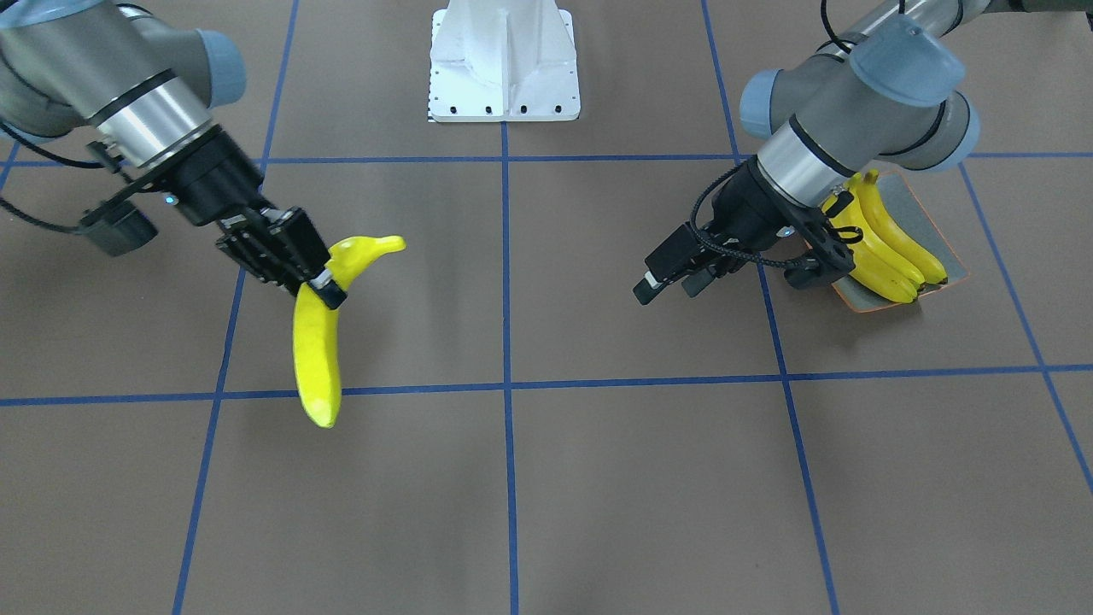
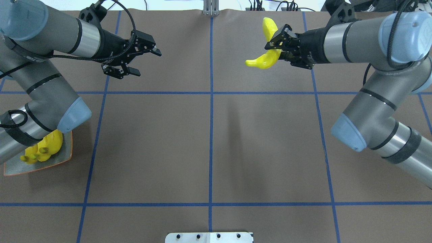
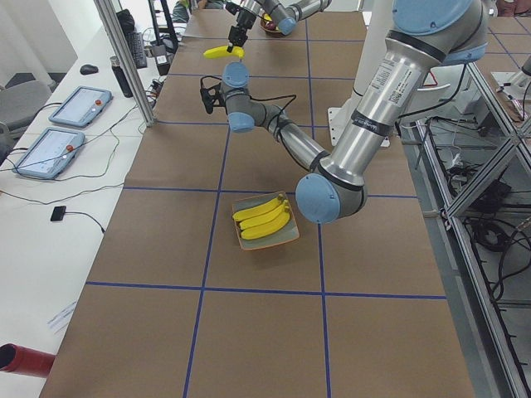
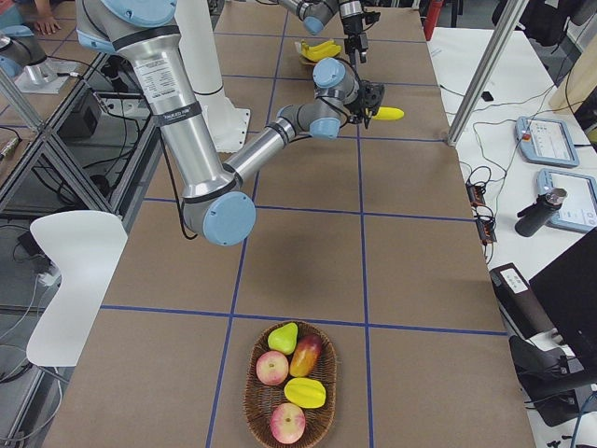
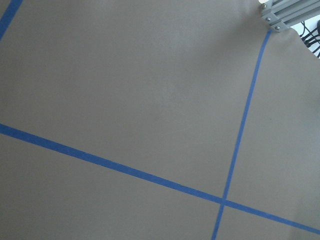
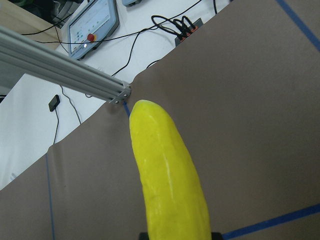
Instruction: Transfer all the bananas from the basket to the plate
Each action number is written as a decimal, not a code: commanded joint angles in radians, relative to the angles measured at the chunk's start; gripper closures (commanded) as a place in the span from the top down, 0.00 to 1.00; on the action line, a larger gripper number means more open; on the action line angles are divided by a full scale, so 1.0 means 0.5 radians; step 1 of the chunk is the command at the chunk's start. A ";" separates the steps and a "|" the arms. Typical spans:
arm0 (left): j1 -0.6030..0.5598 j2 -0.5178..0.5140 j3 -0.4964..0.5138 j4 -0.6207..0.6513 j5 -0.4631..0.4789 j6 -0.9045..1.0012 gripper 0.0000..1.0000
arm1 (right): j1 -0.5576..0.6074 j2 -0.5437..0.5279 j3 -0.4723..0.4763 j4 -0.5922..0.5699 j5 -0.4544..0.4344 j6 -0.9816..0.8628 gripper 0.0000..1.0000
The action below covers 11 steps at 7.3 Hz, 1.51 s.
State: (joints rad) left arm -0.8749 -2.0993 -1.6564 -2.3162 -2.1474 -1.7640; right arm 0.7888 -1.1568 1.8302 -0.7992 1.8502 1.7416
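Noted right gripper (image 1: 318,289) clamped across one banana (image 1: 316,367) off-centre, nearer the stem. Long end jutting past the jaws toward the operators' edge, stem end out the other side, all carried clear above the table. Noted left gripper (image 2: 147,62) with jaws apart, gripping nothing, facing the right one across the centre line. Located plate (image 2: 65,158) well beyond the left gripper, back toward the robot's own edge, with three bananas (image 3: 264,217) laid side by side over most of it. Judged main risk: off-centre grip on smooth skin, hence pivoting or slipping of the long end during travel or a hand-over. Second risk: little bare plate remaining, so possible rolling over the rim or shoving of neighbours on release. Third: left elbow (image 2: 72,116) hanging right over the plate, crowding any approach from above. Surface: brown paper sheet (image 2: 152,145) gridded with blue tape (image 2: 211,135), white base mount (image 2: 209,237) at the robot's edge. Room: wicker basket (image 4: 254,411) far behind the right gripper, holding apples (image 4: 272,368) and a pear (image 4: 283,337), no banana showing; tablets (image 3: 79,105) and cables on the side benches.
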 commanded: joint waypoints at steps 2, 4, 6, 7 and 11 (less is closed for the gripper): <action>0.025 -0.029 0.048 -0.437 -0.003 -0.401 1.00 | -0.389 0.058 0.012 0.322 -0.313 0.070 0.00; 0.087 -0.038 0.082 -0.784 0.000 -0.652 1.00 | -0.488 0.129 0.003 0.362 -0.411 0.045 0.00; 0.139 -0.090 0.082 -0.902 0.006 -0.715 1.00 | -0.531 0.187 -0.003 0.377 -0.433 0.045 0.00; 0.151 -0.090 0.082 -0.999 0.006 -0.764 1.00 | -0.531 0.191 -0.015 0.453 -0.436 0.051 0.00; 0.274 -0.099 0.094 -1.175 0.205 -0.740 1.00 | -0.541 0.197 -0.022 0.546 -0.433 0.174 0.00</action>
State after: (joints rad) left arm -0.7515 -2.1469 -1.6104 -2.8900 -2.0698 -2.1364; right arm 0.5190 -1.0594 1.8201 -0.5405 1.6325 1.8092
